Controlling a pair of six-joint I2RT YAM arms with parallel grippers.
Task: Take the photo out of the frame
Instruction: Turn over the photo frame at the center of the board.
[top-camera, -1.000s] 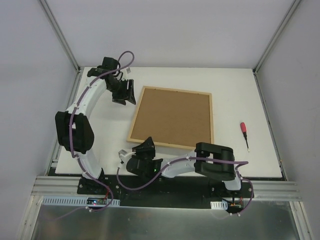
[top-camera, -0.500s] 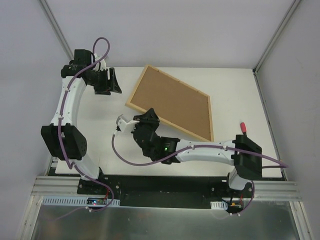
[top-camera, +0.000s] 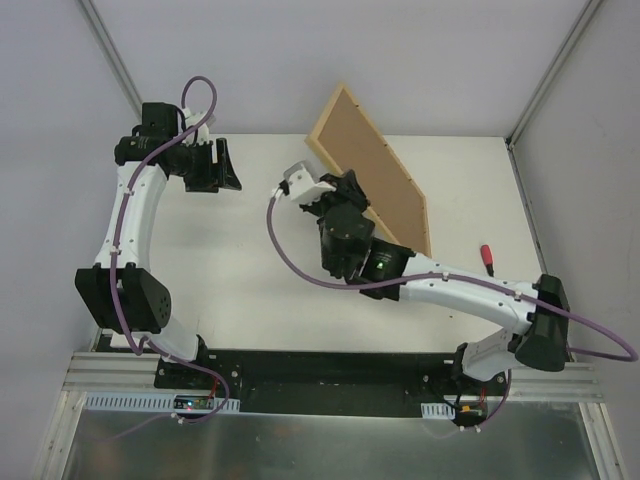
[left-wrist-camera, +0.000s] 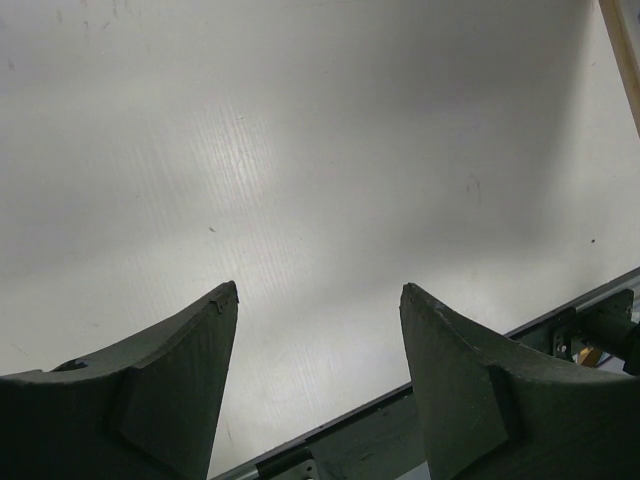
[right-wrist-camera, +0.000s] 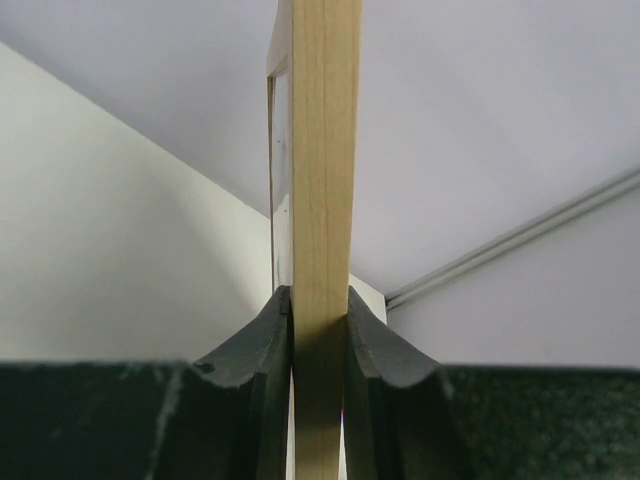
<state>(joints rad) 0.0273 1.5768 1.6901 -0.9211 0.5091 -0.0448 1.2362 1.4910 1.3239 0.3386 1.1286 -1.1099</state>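
Observation:
The frame (top-camera: 375, 170), thin light wood with a brown fibreboard back, stands steeply tilted on its right edge at the back of the table. My right gripper (top-camera: 352, 190) is shut on its lifted left rail, which shows edge-on between the fingers in the right wrist view (right-wrist-camera: 320, 200). My right gripper there (right-wrist-camera: 320, 310) clamps the wood on both sides. My left gripper (top-camera: 228, 165) is open and empty above the back left of the table; its fingers (left-wrist-camera: 190, 370) show only bare table between them. The photo is hidden.
A red-handled screwdriver (top-camera: 489, 263) lies on the white table (top-camera: 240, 280) at the right. Grey enclosure walls with metal posts surround the table. The table's front edge and rail show in the left wrist view (left-wrist-camera: 560, 320).
My right gripper has swung the frame's left side up from flat to steeply tilted, moving toward the back. My left arm has drawn back to the left, away from the frame.

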